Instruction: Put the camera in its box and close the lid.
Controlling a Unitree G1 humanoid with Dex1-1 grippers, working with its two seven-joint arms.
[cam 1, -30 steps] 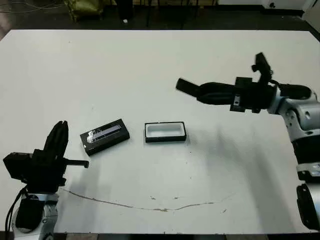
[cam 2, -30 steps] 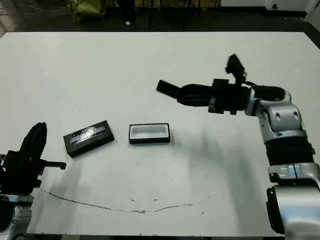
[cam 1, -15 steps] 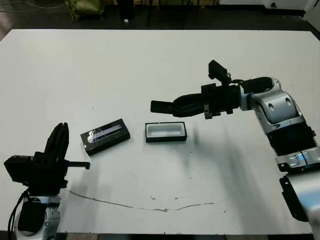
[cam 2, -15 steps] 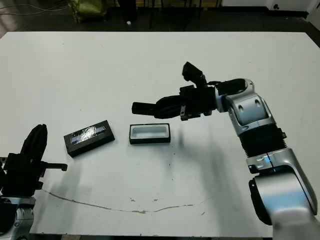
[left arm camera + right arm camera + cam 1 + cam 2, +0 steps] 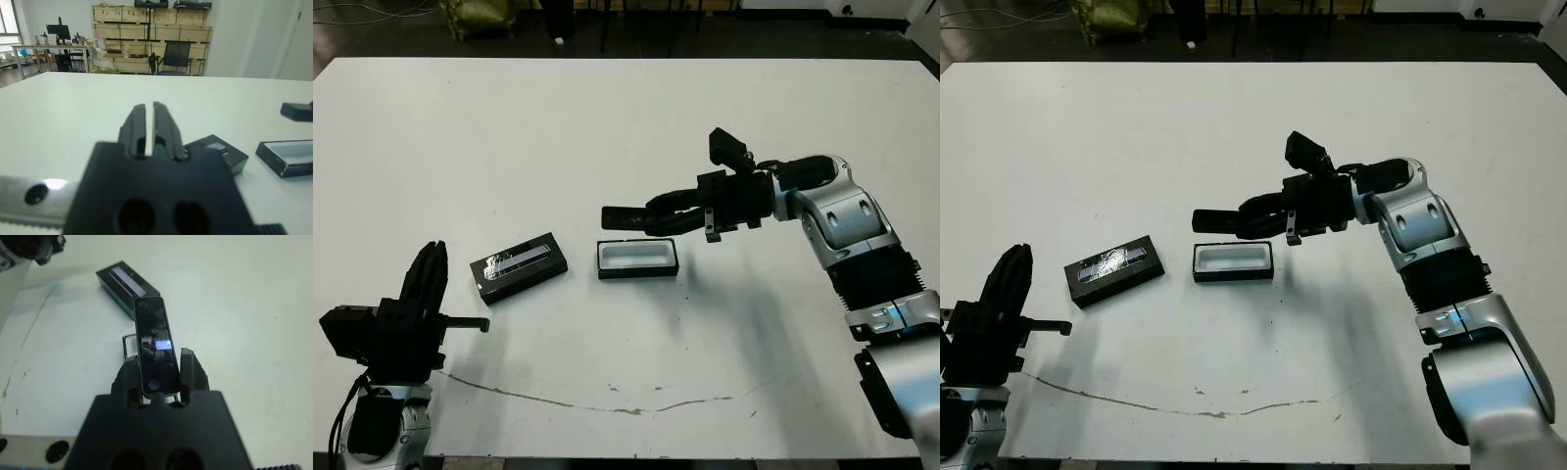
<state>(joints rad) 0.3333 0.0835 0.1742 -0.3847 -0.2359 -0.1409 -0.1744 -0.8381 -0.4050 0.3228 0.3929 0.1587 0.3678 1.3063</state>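
The camera point(image 5: 154, 345), clamped in the right gripper point(image 5: 658, 211), has been swung in just above the box point(image 5: 637, 258); lowering looks next. Left gripper point(image 5: 150, 128) fingers nearly together, idle.

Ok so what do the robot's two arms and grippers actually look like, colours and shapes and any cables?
The right arm has rounded silver-grey shells with black ribbed joints and a small blue light near the elbow. Its right gripper is black with two slim fingers. The left gripper is also black, on a boxy black body above a silver-grey wrist, with a black cable looping beside it.
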